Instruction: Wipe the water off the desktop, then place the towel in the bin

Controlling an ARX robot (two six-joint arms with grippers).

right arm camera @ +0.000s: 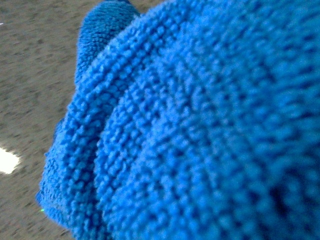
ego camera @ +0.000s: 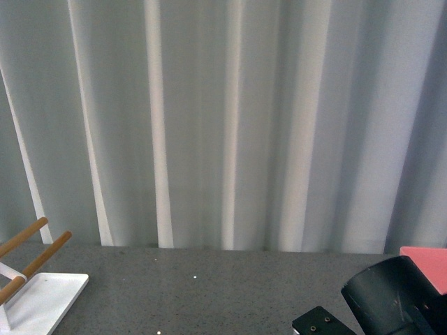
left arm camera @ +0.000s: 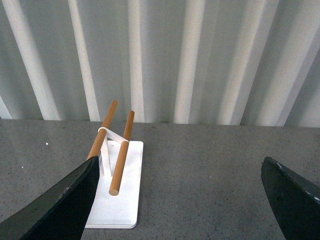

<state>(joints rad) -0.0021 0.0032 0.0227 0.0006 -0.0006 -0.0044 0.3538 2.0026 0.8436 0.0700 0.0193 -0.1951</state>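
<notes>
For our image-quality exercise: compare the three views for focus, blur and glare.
Front view: soft, even light, tiny glints on the dark grey speckled desktop. Left wrist view: the white rack base with wooden rods is sharp. Right wrist view: the bright blue fluffy microfibre towel fills the frame, partly out of focus, beside a white glare patch.

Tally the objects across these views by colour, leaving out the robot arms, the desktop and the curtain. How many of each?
Blue: 1, the towel
Salmon-pink: 1, the bin
White with wooden rods: 1, the rack
Total: 3
</notes>
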